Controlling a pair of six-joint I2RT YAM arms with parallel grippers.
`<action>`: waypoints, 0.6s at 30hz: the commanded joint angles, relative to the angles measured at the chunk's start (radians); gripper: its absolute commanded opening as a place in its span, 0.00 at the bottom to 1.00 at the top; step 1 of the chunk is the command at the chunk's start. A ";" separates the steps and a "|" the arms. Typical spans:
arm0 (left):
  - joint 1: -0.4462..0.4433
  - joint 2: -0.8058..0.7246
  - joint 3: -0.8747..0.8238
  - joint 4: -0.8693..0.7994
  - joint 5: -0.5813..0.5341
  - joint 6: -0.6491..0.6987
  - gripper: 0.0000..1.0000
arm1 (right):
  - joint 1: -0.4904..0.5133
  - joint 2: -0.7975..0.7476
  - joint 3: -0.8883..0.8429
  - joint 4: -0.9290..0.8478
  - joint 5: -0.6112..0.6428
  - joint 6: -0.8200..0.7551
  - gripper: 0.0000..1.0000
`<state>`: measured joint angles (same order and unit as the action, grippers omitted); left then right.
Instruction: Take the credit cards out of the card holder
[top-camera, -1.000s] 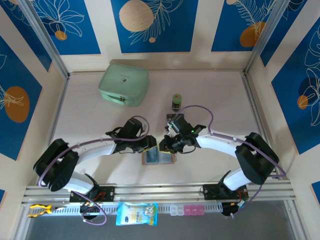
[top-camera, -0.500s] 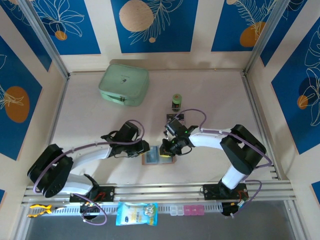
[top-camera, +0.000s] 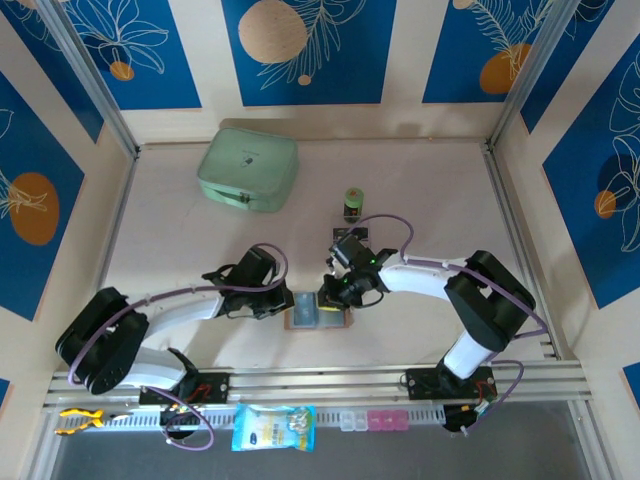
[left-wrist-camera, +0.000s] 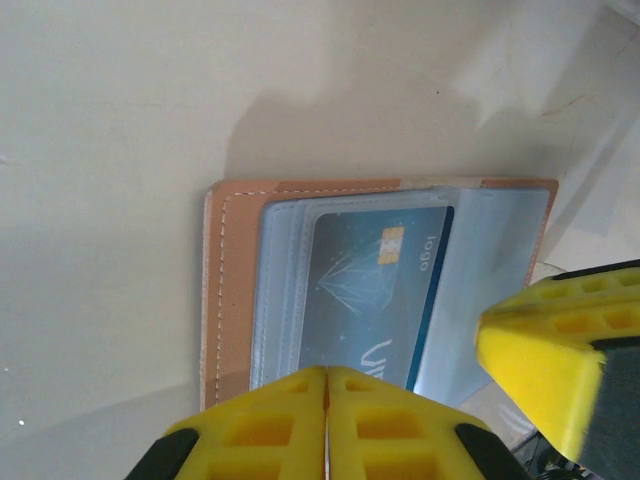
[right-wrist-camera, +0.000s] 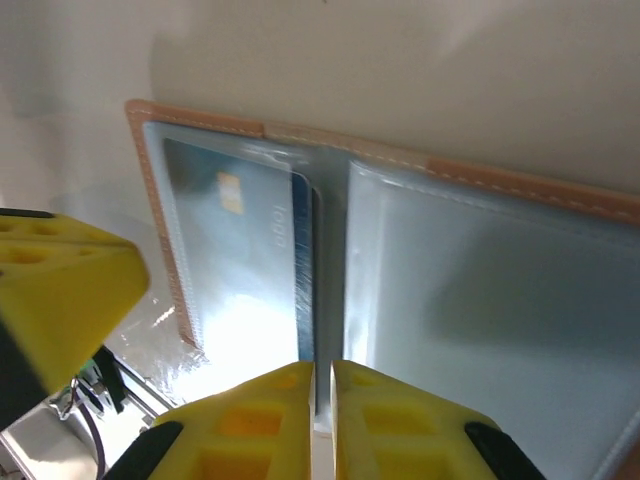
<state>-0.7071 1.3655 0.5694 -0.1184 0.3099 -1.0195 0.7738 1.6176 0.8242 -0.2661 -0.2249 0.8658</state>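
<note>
Pinkish-brown and leather-like, the bifold card holder (top-camera: 325, 320) lies open flat on the pale table (top-camera: 420, 190) between the two arms. The left gripper (left-wrist-camera: 326, 385) has just snapped its yellow fingers together at the holder's near edge, fully closed with nothing visible between them. Under the clear pocket of one panel sits the dark blue plastic credit card (left-wrist-camera: 365, 290) with its gold chip, not out yet. The right gripper (right-wrist-camera: 322, 385) has its fingers pinched almost together over the centre fold, right in line with that card's edge. Whether it actually has the card, I can't tell. Compared with a second ago, the left arm has dropped lower and tucked in at the holder's left side, the right elbow has swung inward, and the holder hasn't budged. My read: the left is pinning the holder so the right can draw.
</note>
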 joint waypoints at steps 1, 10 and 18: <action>0.007 0.019 -0.013 0.012 0.016 0.012 0.07 | 0.010 -0.005 0.026 0.025 -0.049 0.025 0.16; 0.007 0.073 -0.016 0.045 0.053 0.012 0.05 | 0.013 0.050 0.040 0.067 -0.094 0.043 0.22; 0.008 0.066 -0.020 0.016 0.034 0.017 0.05 | 0.019 0.079 0.046 0.078 -0.103 0.047 0.22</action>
<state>-0.7071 1.4281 0.5655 -0.0818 0.3405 -1.0195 0.7849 1.6817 0.8452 -0.1871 -0.2974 0.9005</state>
